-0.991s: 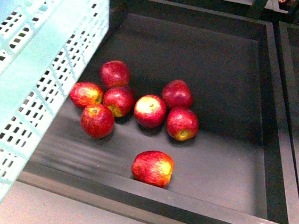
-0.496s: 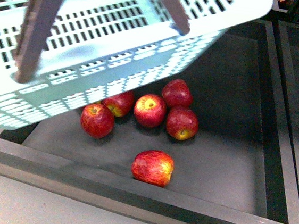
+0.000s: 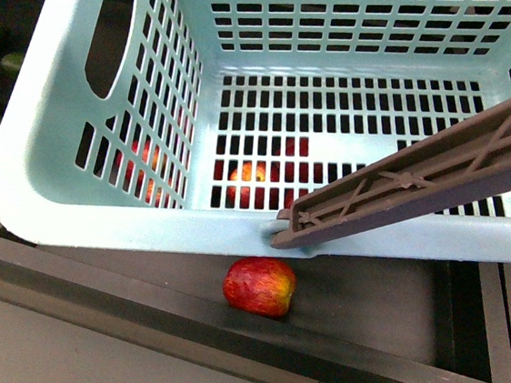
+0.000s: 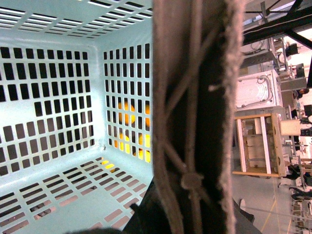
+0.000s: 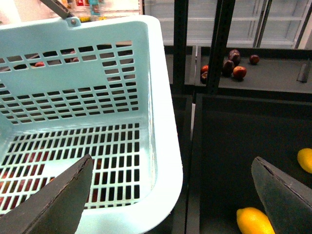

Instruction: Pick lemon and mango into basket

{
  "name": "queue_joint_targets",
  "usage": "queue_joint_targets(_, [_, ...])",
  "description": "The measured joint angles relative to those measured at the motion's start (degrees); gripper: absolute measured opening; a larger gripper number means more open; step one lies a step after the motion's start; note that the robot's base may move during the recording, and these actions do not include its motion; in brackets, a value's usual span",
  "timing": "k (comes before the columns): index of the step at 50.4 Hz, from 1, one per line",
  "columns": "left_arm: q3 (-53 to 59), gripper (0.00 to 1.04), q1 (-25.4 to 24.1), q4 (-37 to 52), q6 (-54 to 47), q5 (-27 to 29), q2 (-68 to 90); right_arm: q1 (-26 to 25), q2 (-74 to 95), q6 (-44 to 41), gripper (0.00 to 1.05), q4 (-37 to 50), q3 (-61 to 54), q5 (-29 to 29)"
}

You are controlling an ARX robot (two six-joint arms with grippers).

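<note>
Here the pale turquoise slotted plastic basket (image 3: 97,221) sits above a black shelf tray (image 3: 358,349), with its brown-grey swing handle (image 3: 421,186) slanting across. One red apple (image 3: 259,285) lies by the tray's near edge, and more show through the slots. The right pincer (image 5: 170,195) gapes wide just right of the basket, over a neighbouring black tray (image 5: 234,146) holding two yellow fruits (image 5: 253,220). Lemon and mango cannot be told apart. The left pincer (image 4: 195,214) is masked by the handle, so its state is unclear. A wooden frame (image 4: 256,146) stands in the room beyond.

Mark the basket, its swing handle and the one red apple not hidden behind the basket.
basket (image 3: 28,177), front view, solid left side wall.
swing handle (image 3: 421,180), front view, middle of the brown-grey bar.
red apple (image 3: 260,286), front view, centre of its skin.
</note>
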State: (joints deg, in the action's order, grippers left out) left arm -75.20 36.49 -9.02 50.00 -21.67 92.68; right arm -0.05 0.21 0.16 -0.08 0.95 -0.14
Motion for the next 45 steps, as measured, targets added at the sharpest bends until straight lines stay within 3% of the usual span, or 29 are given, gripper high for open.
queue_joint_targets(13, [0.0,0.05,-0.33,0.0,-0.66,1.14,0.0,0.0,0.0,0.0,0.96,0.0,0.0,0.0])
queue_joint_targets(15, [0.0,0.05,-0.44,-0.02,-0.74,1.33,0.0,0.9,0.76,0.96,0.96,-1.36,0.35,3.37])
queue_joint_targets(19, [0.0,0.05,-0.57,-0.04,-0.9,1.73,0.0,6.12,5.84,6.73,0.96,-8.81,3.15,19.54])
queue_joint_targets(23, [0.0,0.05,-0.61,-0.07,-0.92,1.73,0.0,6.95,8.94,9.99,0.96,-9.68,3.48,26.08])
queue_joint_targets(25, [0.0,0.05,-0.59,-0.09,-0.98,1.68,0.0,5.97,10.01,10.84,0.96,-9.14,3.63,26.69])
queue_joint_targets(29, [0.0,0.05,-0.59,-0.09,-0.96,1.27,0.0,1.42,12.74,11.23,0.96,-5.55,4.72,23.58])
queue_joint_targets(35, [0.0,0.05,-0.39,-0.09,-0.96,0.68,0.0,-8.7,21.92,8.17,0.96,3.76,6.69,14.34])
queue_joint_targets(39, [0.0,0.05,-0.35,-0.09,-0.87,0.63,0.0,-17.22,36.72,1.05,0.96,18.08,6.91,7.19])
queue_joint_targets(45, [0.0,0.05,-0.42,-0.09,-0.98,1.31,0.0,-23.69,59.98,-10.86,0.96,38.05,10.08,2.19])
